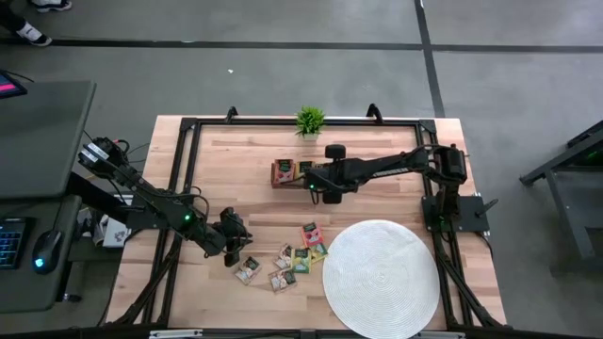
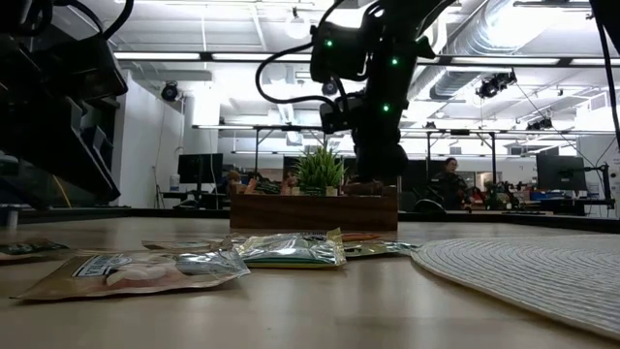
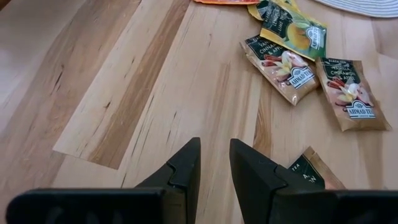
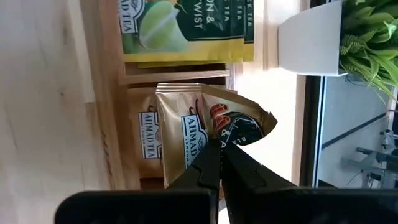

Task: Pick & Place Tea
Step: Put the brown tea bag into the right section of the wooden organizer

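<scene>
Nearest you, loose tea packets (image 1: 287, 262) lie on the table (image 1: 217, 169) beside the round white mat (image 1: 382, 278). Your left gripper (image 3: 214, 163) hovers just beside them, fingers slightly parted, empty. Farther back, your right gripper (image 4: 217, 163) pinches one packet (image 4: 239, 127) over the wooden box (image 1: 290, 173) near the plant (image 1: 310, 121).

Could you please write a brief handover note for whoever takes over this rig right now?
Right end effector: shut on a tea packet, at the wooden tea box near the potted plant. The box already holds packets; whether this one is seated is unclear.
Left end effector: slightly open, empty, low over the table beside the loose packets.
Done: some packets are in the box.
Left: several loose packets lie near the round white mat.
</scene>
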Motion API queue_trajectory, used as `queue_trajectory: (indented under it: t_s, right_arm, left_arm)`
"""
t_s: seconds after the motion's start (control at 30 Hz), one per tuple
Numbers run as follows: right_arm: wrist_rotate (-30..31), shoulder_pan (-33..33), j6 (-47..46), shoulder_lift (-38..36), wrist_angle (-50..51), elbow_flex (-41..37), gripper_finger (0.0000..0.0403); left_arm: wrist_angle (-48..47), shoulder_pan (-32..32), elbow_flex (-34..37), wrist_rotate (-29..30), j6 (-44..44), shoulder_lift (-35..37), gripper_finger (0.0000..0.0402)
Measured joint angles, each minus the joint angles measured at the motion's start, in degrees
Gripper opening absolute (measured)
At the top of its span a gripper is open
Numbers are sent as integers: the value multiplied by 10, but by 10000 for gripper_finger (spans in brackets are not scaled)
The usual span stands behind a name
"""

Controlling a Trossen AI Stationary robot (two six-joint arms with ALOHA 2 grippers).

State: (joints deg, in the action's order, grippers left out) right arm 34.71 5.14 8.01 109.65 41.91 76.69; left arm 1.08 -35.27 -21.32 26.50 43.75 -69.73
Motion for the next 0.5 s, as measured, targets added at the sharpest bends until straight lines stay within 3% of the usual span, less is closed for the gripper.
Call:
queue_trajectory:
  t_s: [0.27, 0.5]
  right_arm:
    - [-11, 1, 0, 0, 7, 0, 2]
    - [-9, 1, 0, 0, 7, 0, 31]
  left_arm:
    - [0, 0, 0, 0, 0, 0, 85]
    - [0, 0, 0, 0, 0, 0, 85]
